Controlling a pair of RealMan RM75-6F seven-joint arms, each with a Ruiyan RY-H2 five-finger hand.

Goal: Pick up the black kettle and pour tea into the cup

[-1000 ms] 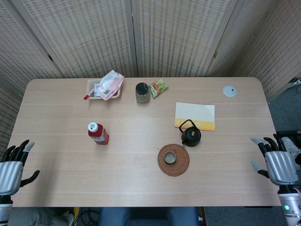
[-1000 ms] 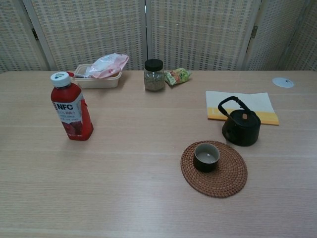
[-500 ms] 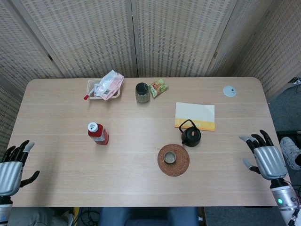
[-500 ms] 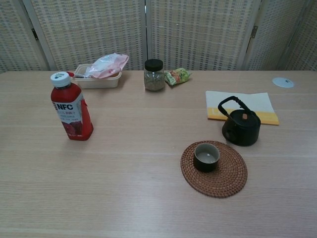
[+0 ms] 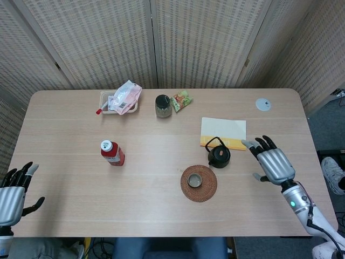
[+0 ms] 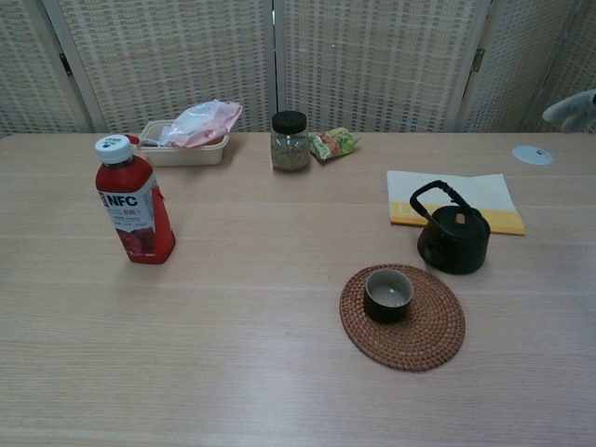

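The black kettle [image 5: 219,156] [image 6: 453,238] stands upright on the table with its loop handle raised, partly on a white and yellow cloth [image 5: 223,132]. The small dark cup [image 5: 195,180] [image 6: 388,293] sits on a round woven coaster [image 5: 199,183] [image 6: 402,317] in front of it. My right hand [image 5: 270,161] hovers open above the table to the right of the kettle, fingers spread, not touching it; only a fingertip [image 6: 568,108] shows at the chest view's right edge. My left hand [image 5: 13,191] hangs open off the table's front left corner.
A red juice bottle [image 5: 112,152] stands left of centre. At the back are a tray with a pink packet [image 5: 123,98], a dark-lidded jar [image 5: 163,106], a green snack bag [image 5: 181,100] and a small white disc [image 5: 263,104]. Woven screens close off the back.
My right hand has moved from beyond the table's right edge in over the table, to the left and farther back, toward the kettle. The left hand and all objects stay put.
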